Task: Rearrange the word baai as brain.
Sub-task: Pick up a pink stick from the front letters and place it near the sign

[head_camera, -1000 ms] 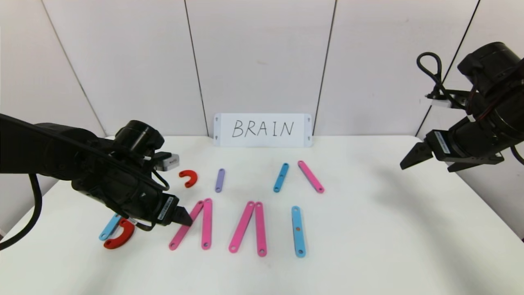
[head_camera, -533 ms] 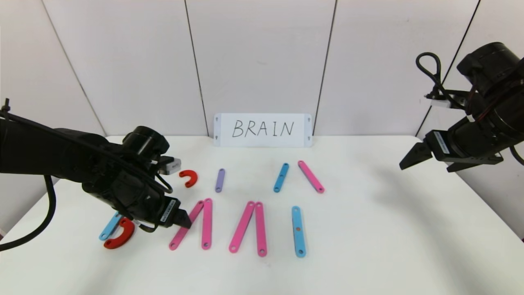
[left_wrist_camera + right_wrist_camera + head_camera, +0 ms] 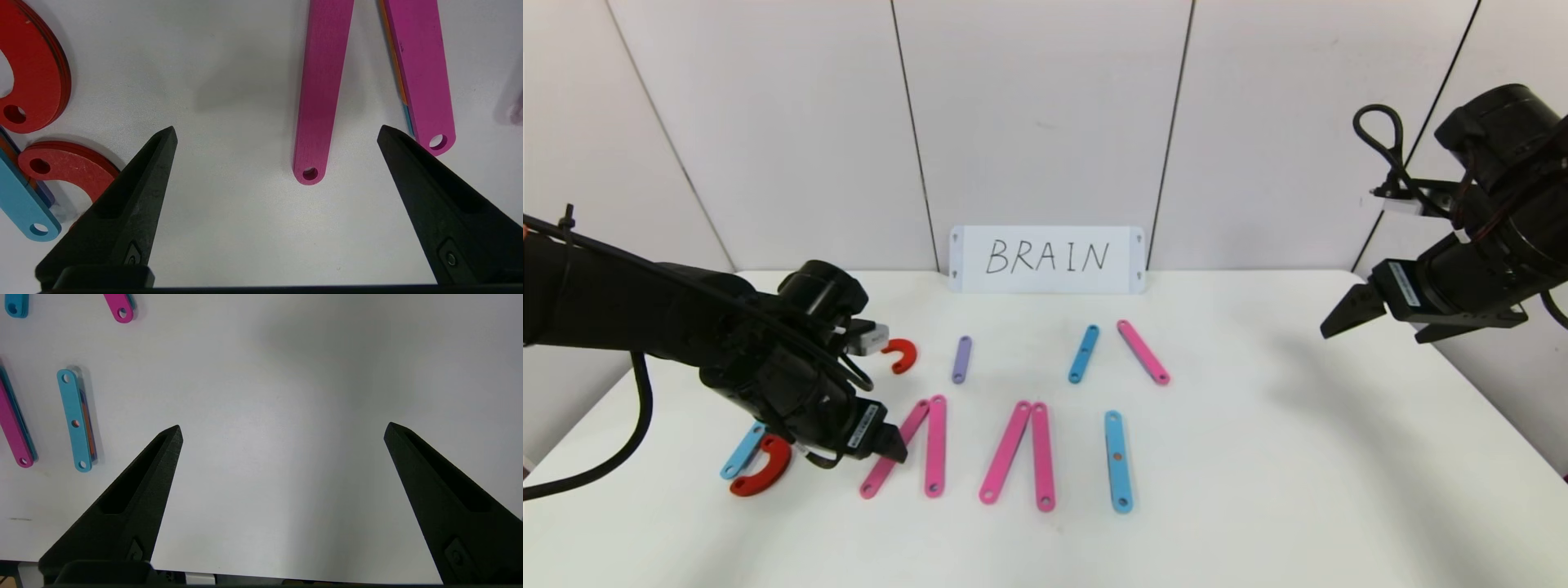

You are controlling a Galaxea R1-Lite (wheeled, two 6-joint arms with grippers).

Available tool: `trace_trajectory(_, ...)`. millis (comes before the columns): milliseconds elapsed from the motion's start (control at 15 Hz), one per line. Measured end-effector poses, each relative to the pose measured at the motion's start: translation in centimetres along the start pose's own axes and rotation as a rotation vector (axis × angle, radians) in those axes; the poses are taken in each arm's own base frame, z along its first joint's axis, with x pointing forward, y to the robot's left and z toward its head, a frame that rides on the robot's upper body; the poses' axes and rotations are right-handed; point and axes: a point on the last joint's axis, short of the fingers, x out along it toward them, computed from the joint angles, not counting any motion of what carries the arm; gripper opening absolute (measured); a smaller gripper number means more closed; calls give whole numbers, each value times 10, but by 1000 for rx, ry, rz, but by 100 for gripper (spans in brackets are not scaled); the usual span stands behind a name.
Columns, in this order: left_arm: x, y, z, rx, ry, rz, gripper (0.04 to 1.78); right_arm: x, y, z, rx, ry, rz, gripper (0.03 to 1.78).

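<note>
**Q:** On the table's left side, what is your left gripper doing?

**A:** My left gripper [image 3: 277,132] hangs low over the white table [image 3: 1258,457] with its fingers spread wide and nothing between them but bare tabletop and the end of one pink strip [image 3: 320,98]. A second pink strip [image 3: 421,73] lies just beside the other finger. From the head camera, those two strips [image 3: 907,449] lean together at their far ends, and my fingertips sit over the slanted one.

**Q:** And the other pieces of the word?

**A:** Nearest the table's left edge lie a red curved piece [image 3: 761,472] and a short light-blue strip [image 3: 739,453], touching each other. Next to the first pink pair a second pair of pink strips [image 3: 1021,453] also meets at its far ends, and a light-blue strip [image 3: 1118,461] lies alone beyond it. Farther back I see a small red curve [image 3: 902,356], a purple strip [image 3: 961,359], a slanted light-blue strip [image 3: 1083,354] and a slanted pink strip [image 3: 1143,352], all apart from each other.

**Q:** Your right gripper?

**A:** My right gripper [image 3: 282,430] is raised well off to the right, fingers apart and empty. A white card [image 3: 1047,259] lettered BRAIN stands against the wall.
</note>
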Motion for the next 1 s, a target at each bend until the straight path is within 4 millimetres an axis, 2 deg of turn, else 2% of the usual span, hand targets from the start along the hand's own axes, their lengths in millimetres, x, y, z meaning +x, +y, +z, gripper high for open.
trace_trajectory(533, 8, -11, -5, 46, -2, -11, 172, 0, 0, 0, -2, 1, 1, 172)
trace_trajectory(1000, 13, -11, -4, 52, 12, -10, 172, 1, 0, 0, -1, 2, 0, 172)
